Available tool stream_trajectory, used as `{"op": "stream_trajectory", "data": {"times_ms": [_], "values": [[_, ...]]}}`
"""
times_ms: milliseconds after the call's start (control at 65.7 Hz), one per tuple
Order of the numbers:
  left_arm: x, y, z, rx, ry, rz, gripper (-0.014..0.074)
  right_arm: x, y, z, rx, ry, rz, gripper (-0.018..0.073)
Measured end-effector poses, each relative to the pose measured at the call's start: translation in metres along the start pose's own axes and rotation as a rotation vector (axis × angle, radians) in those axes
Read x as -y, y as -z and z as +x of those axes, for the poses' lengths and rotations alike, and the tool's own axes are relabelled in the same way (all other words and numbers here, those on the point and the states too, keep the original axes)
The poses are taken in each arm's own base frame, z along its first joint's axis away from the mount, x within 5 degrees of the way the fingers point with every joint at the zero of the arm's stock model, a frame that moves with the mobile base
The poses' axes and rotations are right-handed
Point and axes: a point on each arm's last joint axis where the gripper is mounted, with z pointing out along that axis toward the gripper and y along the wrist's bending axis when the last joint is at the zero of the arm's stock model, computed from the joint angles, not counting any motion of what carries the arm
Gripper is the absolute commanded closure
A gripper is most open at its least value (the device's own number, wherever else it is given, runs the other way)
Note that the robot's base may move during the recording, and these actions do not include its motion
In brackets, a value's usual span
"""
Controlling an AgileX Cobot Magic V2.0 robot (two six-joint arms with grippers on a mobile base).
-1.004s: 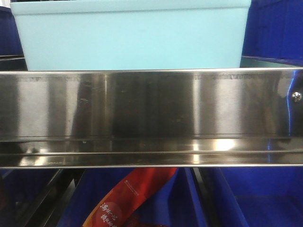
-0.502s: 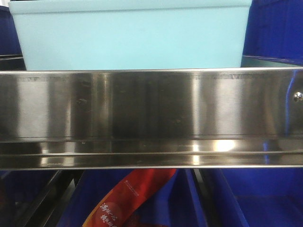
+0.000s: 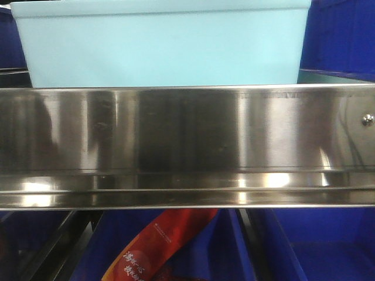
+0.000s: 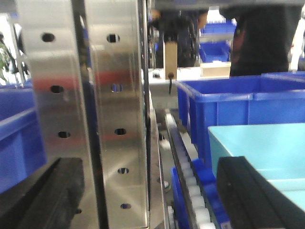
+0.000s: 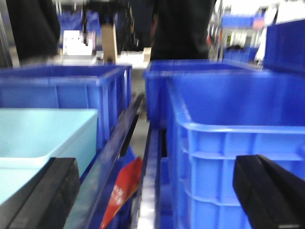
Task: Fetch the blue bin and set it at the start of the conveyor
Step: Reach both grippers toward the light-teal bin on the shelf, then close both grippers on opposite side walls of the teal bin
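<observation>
Stainless-steel rail (image 3: 187, 146) spans the front view from edge to edge. The blue bin (image 3: 164, 50), pale cyan and smooth-walled, sits directly behind the rail at twelve o'clock, its base hidden by the rail's top edge. Dark blue bins (image 3: 343, 38) flank it at two and ten o'clock. Below the rail, at six o'clock, a red packet (image 3: 161, 246) printed with white characters lies in a lower dark blue tub (image 3: 316, 246).

Seen from the left wrist, the left gripper (image 4: 147, 167) has its jaws wide apart and clamped on nothing, with black fingers at seven and five o'clock. A perforated steel upright (image 4: 114, 95) rises between them toward eleven o'clock. The pale bin's corner shows at four o'clock, just behind the five o'clock finger, and a row of white rollers (image 4: 190, 191) runs beside it.

From the right wrist, the right gripper (image 5: 155, 164) is also spread and holds nothing. The pale bin lies at eight o'clock behind one finger, and a ribbed dark blue bin looms at four o'clock by the other. Whether either finger touches a bin cannot be told.
</observation>
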Motion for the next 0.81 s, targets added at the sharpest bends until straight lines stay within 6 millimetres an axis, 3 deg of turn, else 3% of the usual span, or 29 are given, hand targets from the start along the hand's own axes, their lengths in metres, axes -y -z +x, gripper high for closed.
{"op": "stream_trajectory", "data": {"times_ms": [198, 304, 578, 807], "values": [[0.016, -0.017, -0.019, -0.048, -0.001, 0.184, 0.0123, -0.015, -0.032, -0.029, -0.085, 0.014, -0.142, 0.001], [0.032, -0.036, -0.031, -0.153, -0.02, 0.294, 0.0123, -0.03, -0.056, -0.047, -0.153, 0.03, -0.234, 0.001], [0.065, -0.106, -0.07, -0.433, -0.012, 0.361, 0.0123, -0.061, -0.128, -0.081, -0.434, 0.028, -0.32, 0.001], [0.092, -0.182, -0.07, -0.671, -0.005, 0.316, 0.0123, -0.076, -0.188, -0.099, -0.659, 0.012, -0.275, 0.001]]}}
